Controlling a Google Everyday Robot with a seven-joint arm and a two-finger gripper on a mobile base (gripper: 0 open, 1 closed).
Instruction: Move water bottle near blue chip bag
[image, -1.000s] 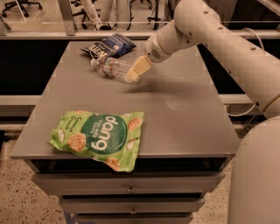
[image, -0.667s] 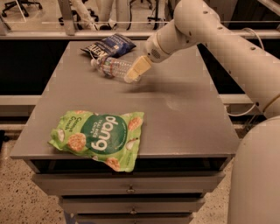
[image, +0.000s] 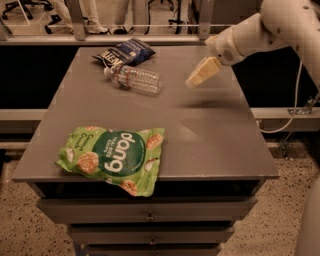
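Note:
The water bottle (image: 134, 78) lies on its side at the far left of the grey table (image: 215, 140), white cap pointing left. Its cap end touches or nearly touches the blue chip bag (image: 125, 52), which lies just behind it at the table's far edge. My gripper (image: 201, 74) hangs above the table's far right part, well to the right of the bottle and apart from it. It holds nothing.
A bright green "dang" bag (image: 112, 157) lies at the front left, overhanging the table's front edge. Drawers (image: 150, 216) sit under the tabletop. My white arm (image: 265, 30) reaches in from the upper right. Chair legs and people's legs stand beyond the far rail.
My gripper was at the bottle's right end; it has drawn back to the right and up, leaving the bottle lying beside the blue chip bag.

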